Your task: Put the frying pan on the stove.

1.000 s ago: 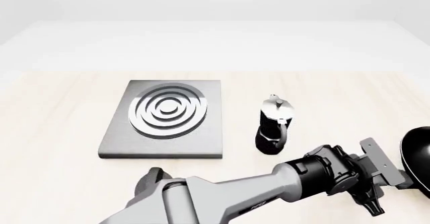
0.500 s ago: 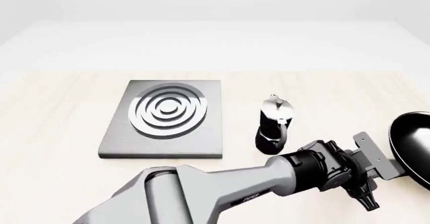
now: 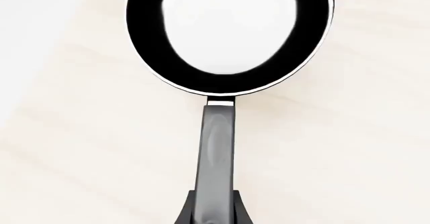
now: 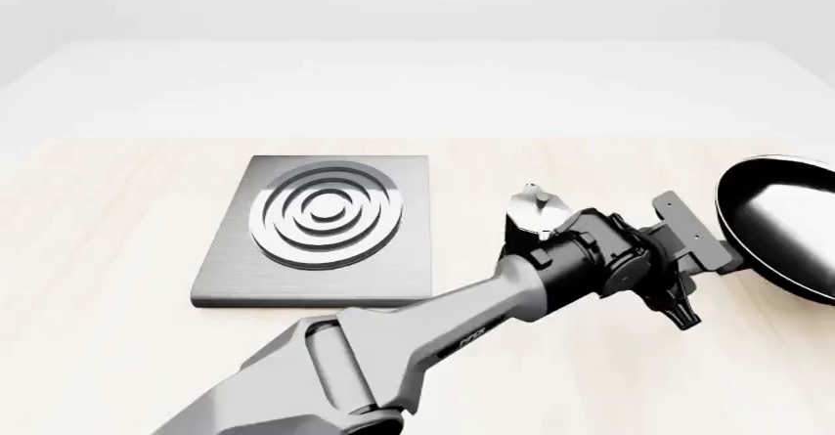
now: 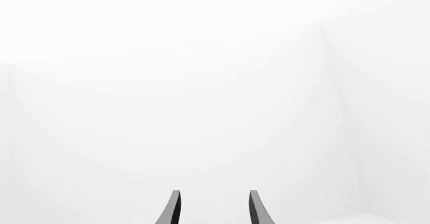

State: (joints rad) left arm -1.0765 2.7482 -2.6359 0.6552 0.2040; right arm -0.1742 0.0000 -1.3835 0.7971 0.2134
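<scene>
Your left gripper (image 3: 213, 211) grips the frying pan (image 4: 780, 228) by its handle. The stove (image 4: 320, 230) lies well leftward. Right gripper (image 5: 212, 209): jaws apart, empty.

A black and silver metal moka pot (image 4: 531, 212) stands upright on the pale wooden table (image 4: 105, 259).

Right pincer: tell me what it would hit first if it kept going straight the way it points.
Nothing that shows. The right pincer is open and faces only blank pale background in its wrist view. Depth there is unclear, so the way only looks free.
</scene>
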